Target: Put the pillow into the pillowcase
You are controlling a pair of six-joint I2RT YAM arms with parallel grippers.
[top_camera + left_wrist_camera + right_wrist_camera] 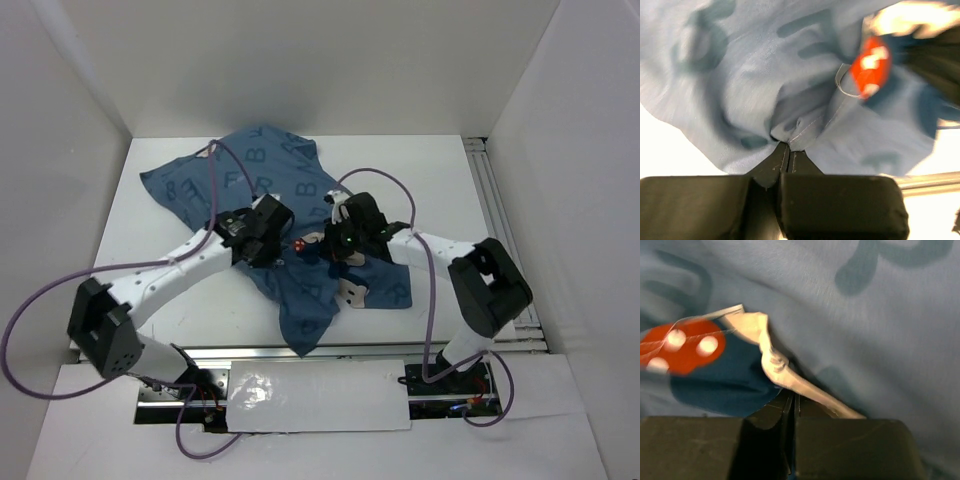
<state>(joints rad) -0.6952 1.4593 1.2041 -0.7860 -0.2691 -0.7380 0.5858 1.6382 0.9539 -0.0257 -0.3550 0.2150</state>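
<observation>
The dusty-blue pillowcase [260,170] lies crumpled across the middle of the white table [440,180], printed with dark letters and a red polka-dot bow [301,243]. My left gripper [284,249] is shut on a fold of this fabric near the bow. In the left wrist view its tips [789,146] pinch a stitched hem of the pillowcase [740,75], with the bow [870,65] up to the right. My right gripper [323,248] faces it from the right. Its tips [793,397] are shut on the pillowcase [865,340] beside a pale fold, the bow [680,345] at the left. The pillow is out of view.
White walls enclose the table on three sides. A metal rail [498,200] runs along the right edge. A white plate [315,395] lies between the arm bases at the near edge. Purple cables [215,180] loop over the cloth and off the left side.
</observation>
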